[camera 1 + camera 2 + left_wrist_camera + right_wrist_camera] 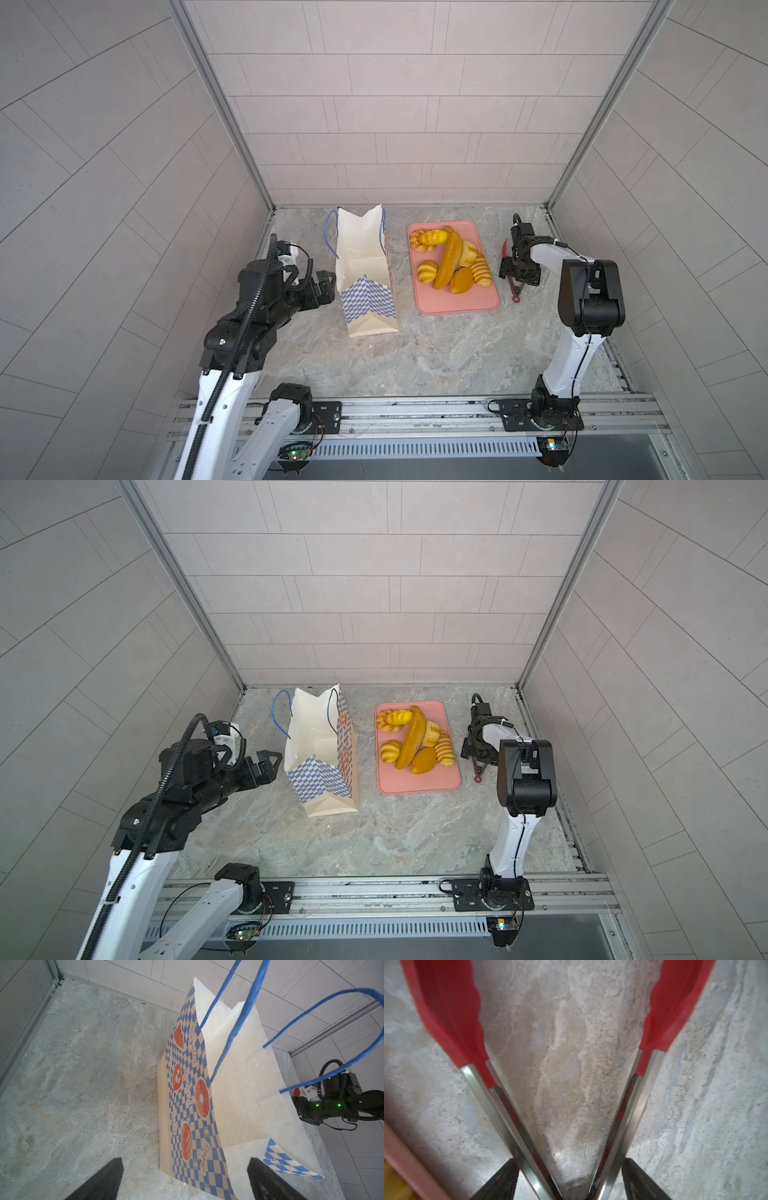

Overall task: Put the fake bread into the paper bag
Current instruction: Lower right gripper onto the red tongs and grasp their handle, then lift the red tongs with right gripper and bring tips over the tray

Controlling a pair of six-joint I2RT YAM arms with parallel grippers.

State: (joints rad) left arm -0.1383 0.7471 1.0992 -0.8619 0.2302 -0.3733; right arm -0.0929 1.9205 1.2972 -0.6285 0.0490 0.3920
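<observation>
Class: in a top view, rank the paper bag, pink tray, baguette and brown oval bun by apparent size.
1. paper bag and pink tray: too alike to rank; the bag's top sits nearer the camera.
2. baguette
3. brown oval bun

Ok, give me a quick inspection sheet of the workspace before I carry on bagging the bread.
Surface: marbled grey tabletop, nothing spilled seen.
Job's things: fake bread all piled on the pink tray; paper bag upright, mouth open, left of the tray, no bread seen inside.
Clutter: red-tipped tongs right of the tray, under the right gripper.
Grippers: left gripper open, beside the bag; right gripper astride the tongs' steel arms, firm grip not confirmed.
Cables: black conduit along the left arm, apart from the bag.
Surroundings: grey tiled walls; metal rail in front.
</observation>
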